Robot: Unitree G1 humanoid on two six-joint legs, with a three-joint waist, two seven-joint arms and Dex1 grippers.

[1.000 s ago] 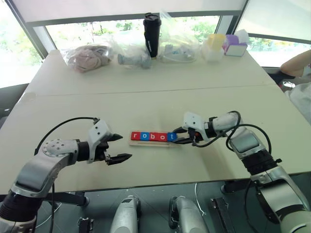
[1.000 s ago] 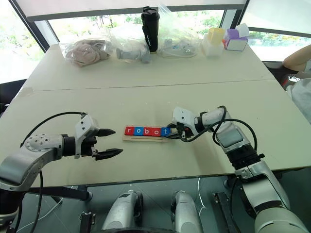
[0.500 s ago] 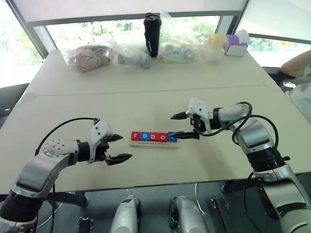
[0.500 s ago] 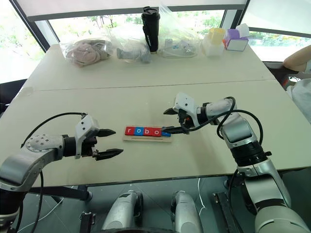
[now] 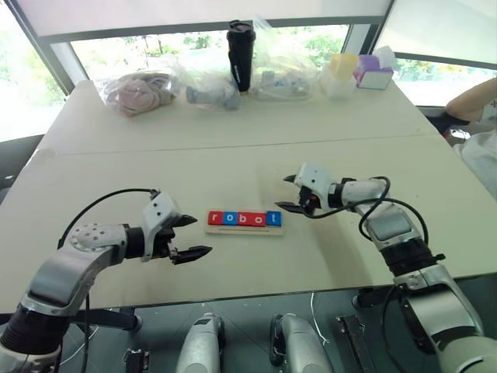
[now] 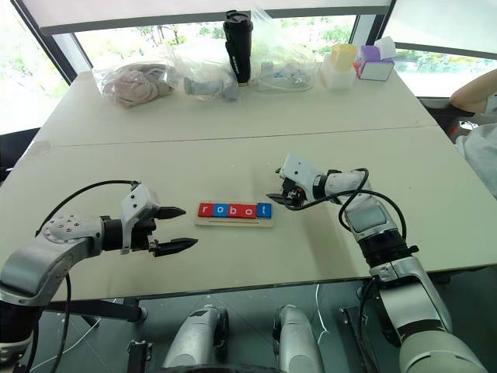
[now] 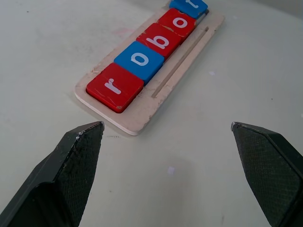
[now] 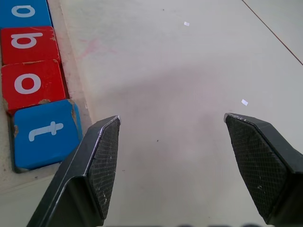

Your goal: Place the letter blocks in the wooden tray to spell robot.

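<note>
This looks like a robot test room in an office or lab building rather than a home. Two plain pale tables [image 5: 233, 124] are pushed together in front of a wall of big windows [image 5: 155, 47] with trees outside, and along the far edge sit clear plastic bags [image 5: 140, 89] of oddments, a black travel mug [image 5: 241, 45] and small coloured storage boxes [image 5: 361, 74], like props kept ready for trials. At the far right a person's arm [image 5: 471, 101] rests at the table's edge beside the setup.
</note>
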